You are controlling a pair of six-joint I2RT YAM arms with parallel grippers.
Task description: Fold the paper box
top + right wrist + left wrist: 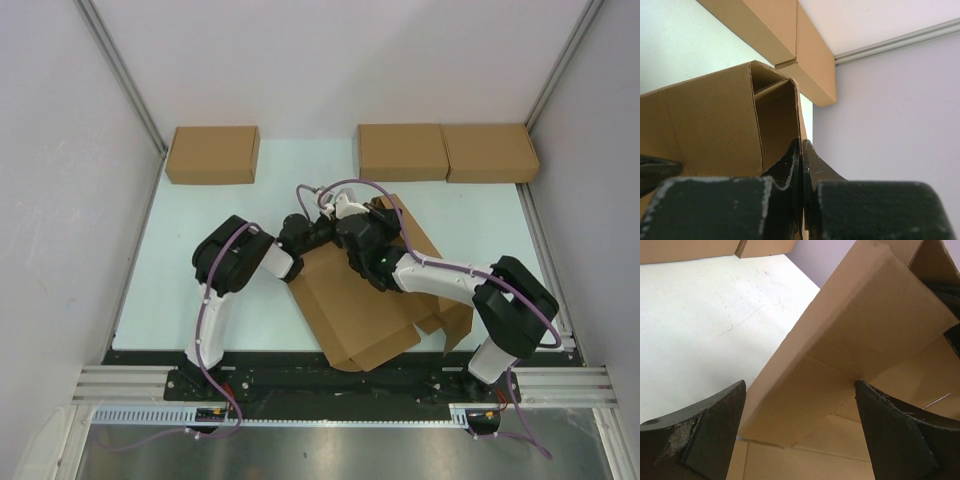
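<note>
The paper box is a large brown die-cut cardboard sheet, partly folded, lying skewed in the middle of the table. My right gripper is shut on a raised wall of the box at its far end; its fingertips pinch the cardboard edge. My left gripper is open beside it, its jaws wide apart on either side of a raised cardboard flap with the flat panel below. Its fingers do not touch the flap.
Three compact brown cardboard boxes stand along the far edge: one at the left and two side by side at the right. Grey walls close in both sides. The arm bases sit at the near rail.
</note>
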